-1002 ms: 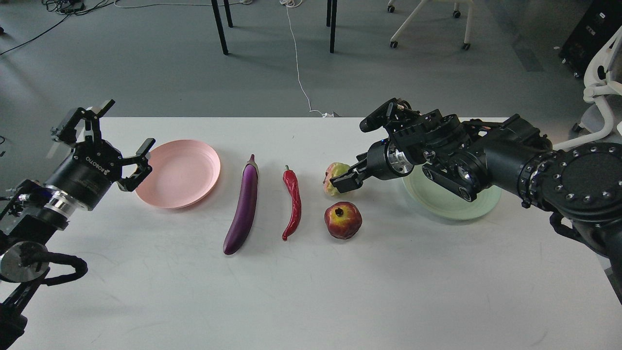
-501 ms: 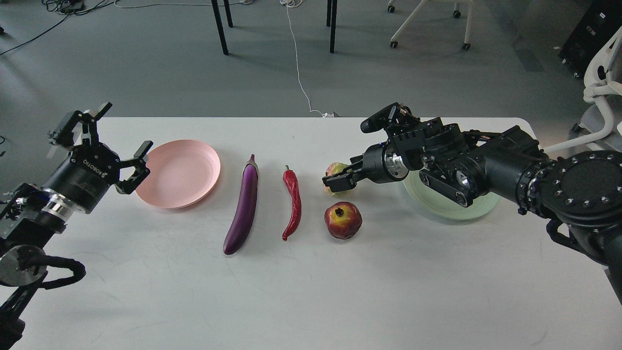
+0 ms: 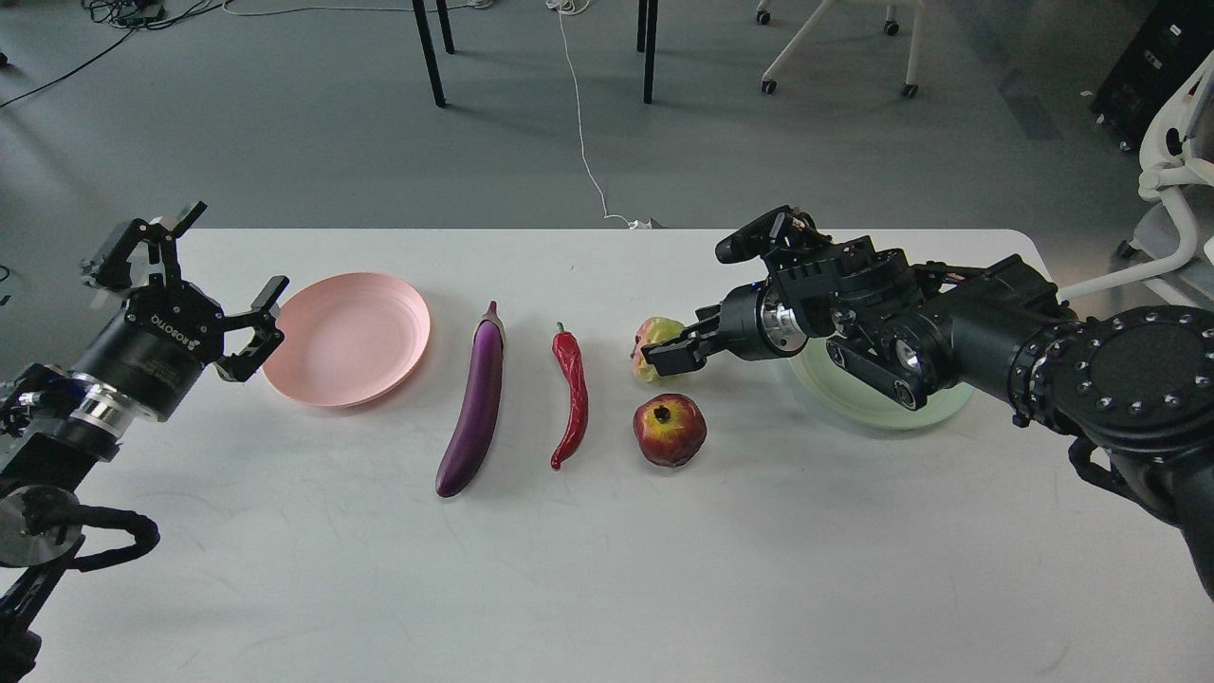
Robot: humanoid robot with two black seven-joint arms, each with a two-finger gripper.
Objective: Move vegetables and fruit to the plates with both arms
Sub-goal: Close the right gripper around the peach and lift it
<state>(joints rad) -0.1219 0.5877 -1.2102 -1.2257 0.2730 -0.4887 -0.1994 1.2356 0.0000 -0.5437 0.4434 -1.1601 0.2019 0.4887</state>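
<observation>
The purple eggplant [image 3: 474, 398], the red chili pepper [image 3: 571, 394], the yellow-green fruit [image 3: 652, 332] and the red pomegranate [image 3: 670, 430] lie in the middle of the white table. The pink plate [image 3: 349, 337] sits empty on the left. The mint green plate [image 3: 858, 403] is on the right, mostly hidden by my right arm. My right gripper [image 3: 688, 305] is open, with its lower finger [image 3: 667, 357] against the front right of the yellow-green fruit and another finger raised behind. My left gripper [image 3: 226, 289] is open and empty, just left of the pink plate.
The table's far edge [image 3: 569, 230] runs behind the items. Beyond it are grey floor, table legs [image 3: 429, 52], a white cable [image 3: 583, 142] and office chairs. The table's front half [image 3: 607, 569] is bare white.
My right gripper shifted slightly left toward the yellow-green fruit, then back a little to the right. My left gripper drew back slightly to the left, away from the pink plate. The food has not moved.
</observation>
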